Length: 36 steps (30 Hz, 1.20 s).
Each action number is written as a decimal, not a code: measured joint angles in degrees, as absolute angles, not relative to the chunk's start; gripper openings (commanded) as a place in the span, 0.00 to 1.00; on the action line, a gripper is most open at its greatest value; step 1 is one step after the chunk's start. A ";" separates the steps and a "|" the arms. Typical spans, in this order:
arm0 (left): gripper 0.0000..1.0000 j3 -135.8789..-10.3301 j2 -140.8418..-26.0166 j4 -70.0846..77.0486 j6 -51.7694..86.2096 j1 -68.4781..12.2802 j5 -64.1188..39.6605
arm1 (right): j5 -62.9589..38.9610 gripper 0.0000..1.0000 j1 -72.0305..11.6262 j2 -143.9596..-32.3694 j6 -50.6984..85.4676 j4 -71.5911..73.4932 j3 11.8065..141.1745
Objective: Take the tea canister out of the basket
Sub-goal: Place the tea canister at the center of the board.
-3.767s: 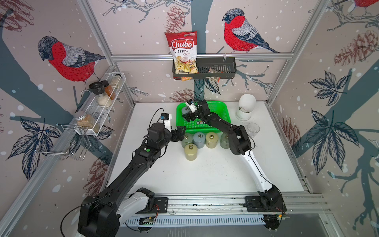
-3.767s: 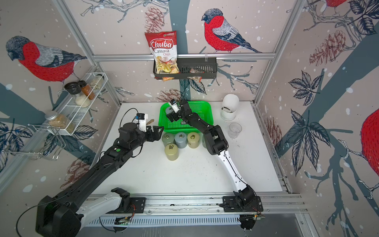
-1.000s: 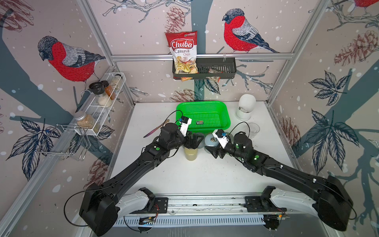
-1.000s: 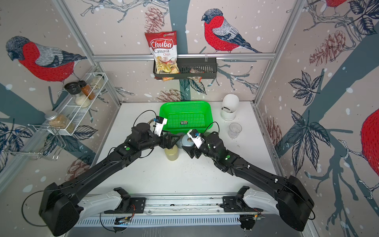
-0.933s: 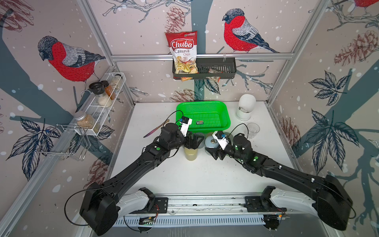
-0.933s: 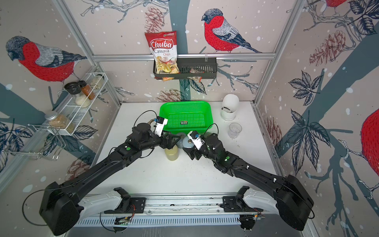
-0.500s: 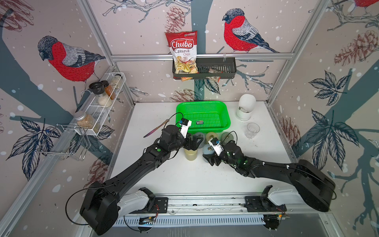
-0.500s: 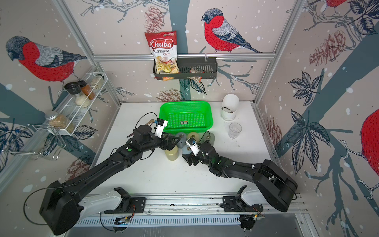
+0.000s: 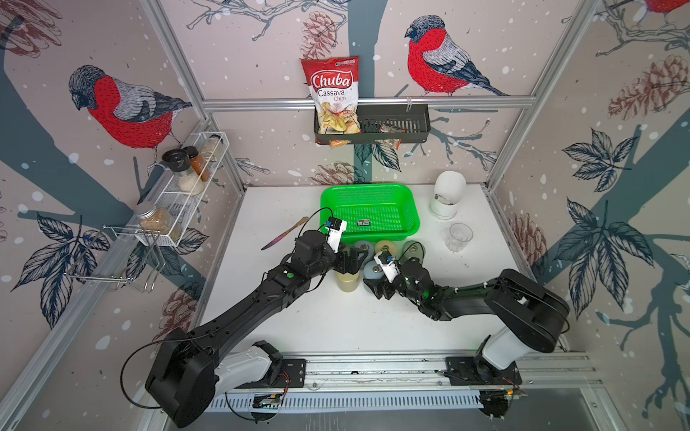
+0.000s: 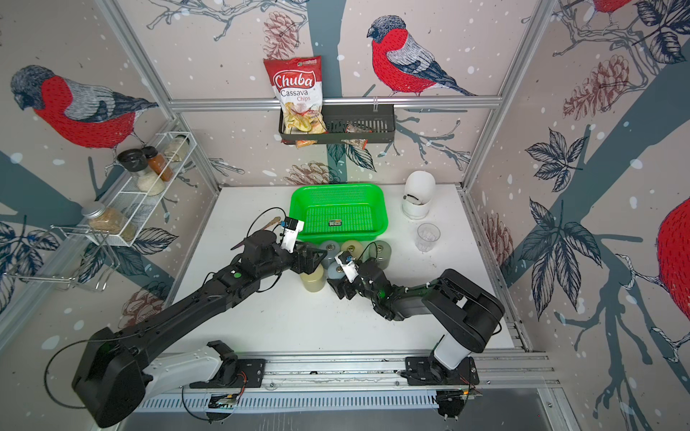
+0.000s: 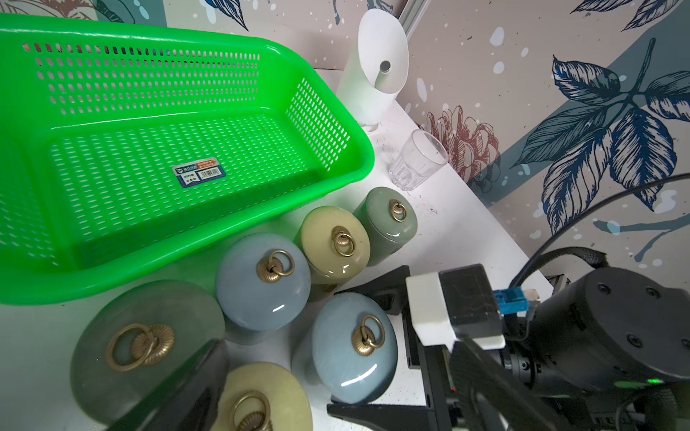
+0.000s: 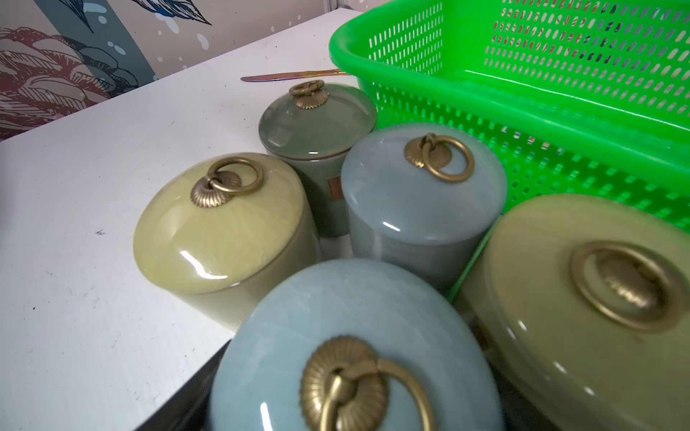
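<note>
White bench: counted six tea canisters, one basket. Via left wrist alone: right claw pinching front blue canister; left claw spread.

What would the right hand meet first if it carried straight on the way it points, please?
The right hand grips a blue canister; that would likely bump the grey-blue canister just ahead, maybe the yellow canister beside it. Depth is unclear.

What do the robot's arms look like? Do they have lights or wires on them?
Both are chunky and black, with a white piece at the bottom. The left arm and right arm each have a green light, black wires looping, and a white camera block with a blue plug near the wrist.
</note>
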State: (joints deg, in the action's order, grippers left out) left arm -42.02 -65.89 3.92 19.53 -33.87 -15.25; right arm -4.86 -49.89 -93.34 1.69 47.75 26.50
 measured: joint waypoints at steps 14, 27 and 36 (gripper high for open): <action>0.97 -42.17 -65.89 3.79 19.73 -33.63 -11.81 | -4.84 0.87 -49.89 -95.11 1.69 51.79 26.02; 0.97 -42.87 -64.75 3.29 19.68 -33.63 -11.57 | -3.64 1.00 -51.24 -93.25 1.61 52.29 25.93; 0.97 -40.95 -56.23 3.49 19.53 -32.86 -1.96 | -0.45 1.00 -53.17 -79.72 0.82 46.50 24.53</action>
